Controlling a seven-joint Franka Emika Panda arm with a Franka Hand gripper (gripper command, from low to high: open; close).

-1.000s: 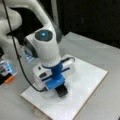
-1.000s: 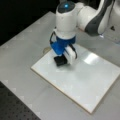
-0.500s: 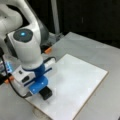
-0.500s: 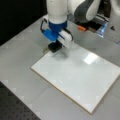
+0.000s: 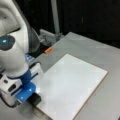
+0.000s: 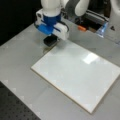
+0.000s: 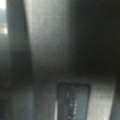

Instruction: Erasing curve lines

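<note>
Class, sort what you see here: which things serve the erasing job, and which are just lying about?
For the job:
- gripper, at the board's corner
- black eraser block under it
- white board; no curve lines show on it

Lying about:
- orange object on the grey table
- metal rail

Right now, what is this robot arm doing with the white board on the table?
The arm's gripper carries a dark block, apparently an eraser, and it sits at the corner of the white board, at a front view's top left. In both front views the board surface looks plain white, with only a bright glare spot; no curve lines can be seen on it. An orange object lies on the grey table beyond the board.
</note>
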